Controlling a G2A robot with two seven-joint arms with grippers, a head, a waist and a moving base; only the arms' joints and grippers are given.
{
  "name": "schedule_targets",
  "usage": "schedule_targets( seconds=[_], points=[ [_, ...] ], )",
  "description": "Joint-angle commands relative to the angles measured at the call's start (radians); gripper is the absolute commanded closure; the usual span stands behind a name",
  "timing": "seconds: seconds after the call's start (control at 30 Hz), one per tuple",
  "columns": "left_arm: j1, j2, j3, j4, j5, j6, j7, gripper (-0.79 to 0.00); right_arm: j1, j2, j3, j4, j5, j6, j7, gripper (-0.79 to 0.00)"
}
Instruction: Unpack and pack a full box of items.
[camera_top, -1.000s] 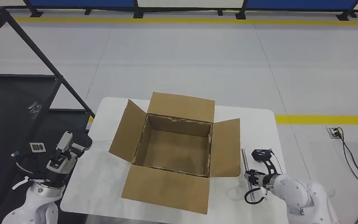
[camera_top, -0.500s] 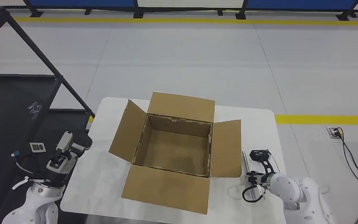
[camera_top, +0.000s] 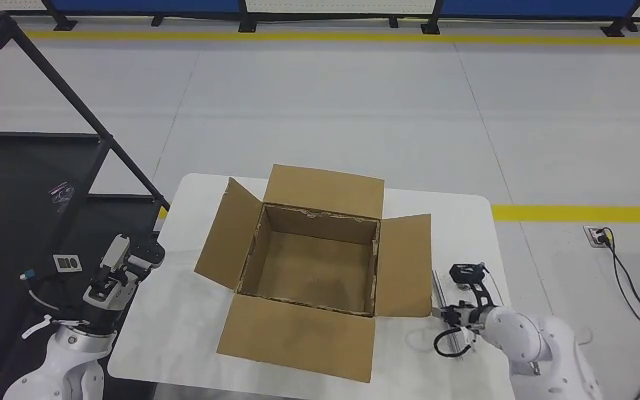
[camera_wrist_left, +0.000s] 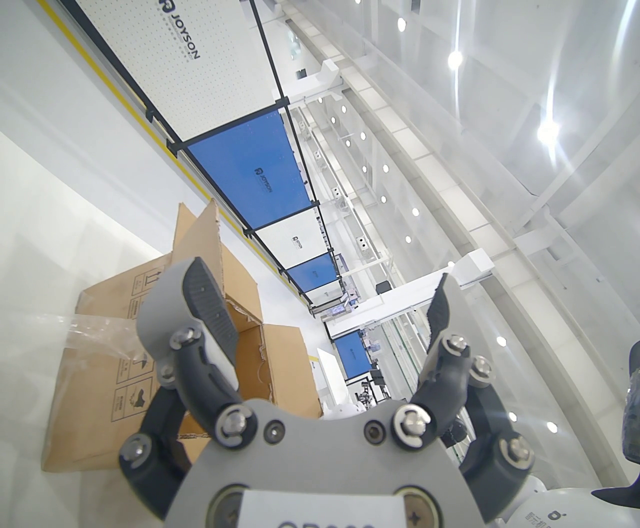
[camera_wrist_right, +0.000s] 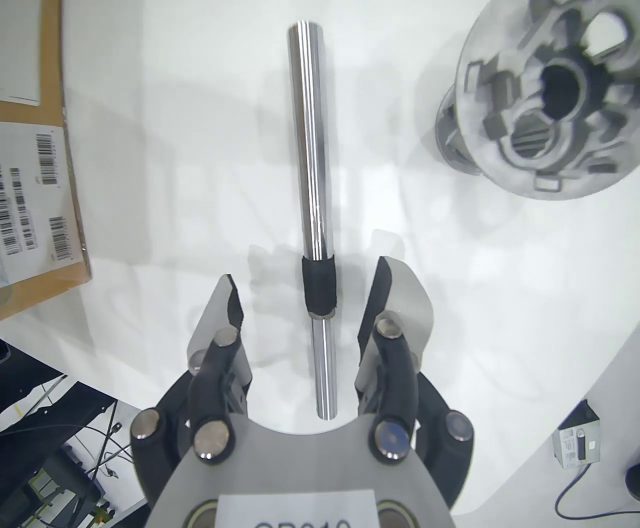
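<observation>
white counter (camera_top: 185, 320) carries the open cardboard box (camera_top: 310, 270) in its middle. beside the box you see a steel rod (camera_wrist_right: 312, 150) lying flat, and your right pincer (camera_wrist_right: 306, 287) is released, one finger on each side of it. a grey hub (camera_wrist_right: 540, 100) lies near. your left pincer (camera_wrist_left: 320, 280) is also released, by the counter's left edge.

We see bright, even hall light falling from above: in the left wrist view the ceiling lamps (camera_wrist_left: 548, 131) flare into white starbursts, and the hall's straight lines bow toward the edges. In the right wrist view the white worktop (camera_wrist_right: 190, 165) carries only soft, pale shadows, doubled around the right pincer (camera_wrist_right: 308, 280), while the steel rod (camera_wrist_right: 312, 150) wears long streaks of glare. From the top view, mild shade lies along the inner walls of the cardboard box (camera_top: 310, 270).
</observation>
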Motion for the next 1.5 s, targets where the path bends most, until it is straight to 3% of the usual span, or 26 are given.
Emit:
schedule_targets(
  seconds=[0.0,0.1,0.27,0.4,0.5,0.83,0.93,1.2,1.47],
  points=[
    [0.000,0.000,0.000,0.000,0.000,0.000,0.000,-0.785,-0.034,0.003,0.024,-0.095,0.017,0.022,-0.013,-0.637],
    [0.000,0.000,0.000,0.000,0.000,0.000,0.000,-0.785,-0.097,0.005,0.068,-0.269,0.050,0.076,-0.035,-0.785],
    [0.000,0.000,0.000,0.000,0.000,0.000,0.000,-0.785,-0.165,0.008,0.109,-0.520,0.035,0.167,-0.037,-0.785],
    [0.000,0.000,0.000,0.000,0.000,0.000,0.000,-0.785,-0.159,0.009,0.105,-0.598,0.164,0.089,-0.098,-0.785],
    [0.000,0.000,0.000,0.000,0.000,0.000,0.000,-0.785,-0.133,0.011,0.102,-0.583,0.250,0.028,-0.118,-0.785],
    [0.000,0.000,0.000,0.000,0.000,0.000,0.000,-0.785,-0.136,0.011,0.093,-0.578,0.244,0.025,-0.141,-0.785],
    [0.003,0.000,0.002,-0.003,0.001,0.008,0.010,-0.785,-0.116,0.011,0.074,-0.540,0.263,0.070,-0.147,-0.785],
    [0.007,0.001,0.001,0.003,0.009,0.055,0.095,-0.785,0.047,0.017,0.004,-0.360,0.354,0.173,0.005,-0.785],
    [0.018,0.005,0.000,0.011,0.007,0.044,0.104,-0.785,0.180,0.018,-0.106,-0.228,0.345,0.221,0.029,-0.785]
  ],
)
